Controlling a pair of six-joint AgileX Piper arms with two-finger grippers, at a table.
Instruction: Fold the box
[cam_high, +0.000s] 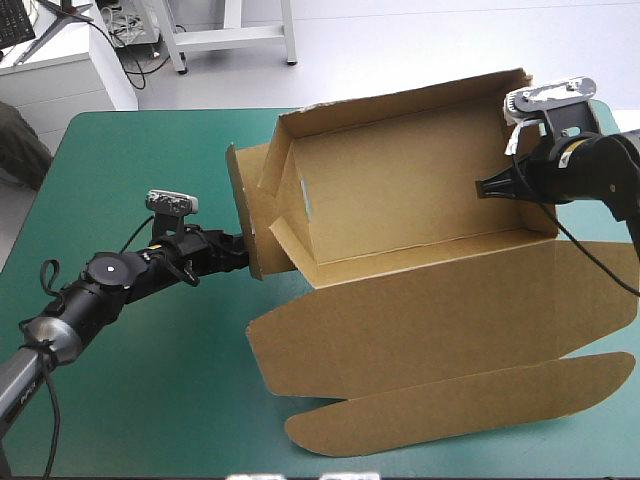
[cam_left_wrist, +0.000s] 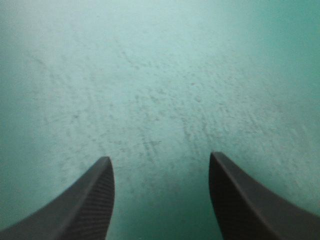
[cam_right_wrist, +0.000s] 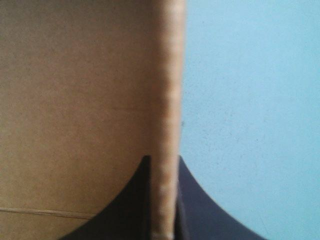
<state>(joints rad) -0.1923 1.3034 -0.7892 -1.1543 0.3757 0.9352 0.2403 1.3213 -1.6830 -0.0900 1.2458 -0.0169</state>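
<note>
The brown box (cam_high: 400, 200) sits on the teal-green cover (cam_high: 150, 400), right of the table's middle and reaching toward its far edge; it is an open tray with its long walls raised, and the lid (cam_high: 430, 310) lies flat on the cover toward the near edge, ending in a rounded tuck flap (cam_high: 460, 405).

At the tray's left end an end flap (cam_high: 245, 215) stands upright just outside the tray, with a second panel beside it leaning inward. The left gripper (cam_high: 243, 255) comes in low from the left and points at that flap's outer face; whether it touches cannot be told from above. In the left wrist view its fingers (cam_left_wrist: 95, 200) stand well apart with nothing between them, the left gripper (cam_left_wrist: 160, 160) facing a plain, faintly scuffed surface that fills everything ahead; this is the cover.

The right gripper (cam_high: 490, 187) reaches from the right to the right end wall (cam_high: 520, 150), which stands upright. In the right wrist view the right gripper (cam_right_wrist: 162, 159) is pinched on that wall's edge (cam_right_wrist: 170, 75) – one black finger on each face, the board's thickness between them; brown board lies to one side of the edge, teal-green cover (cam_right_wrist: 250, 100) to the other.
</note>
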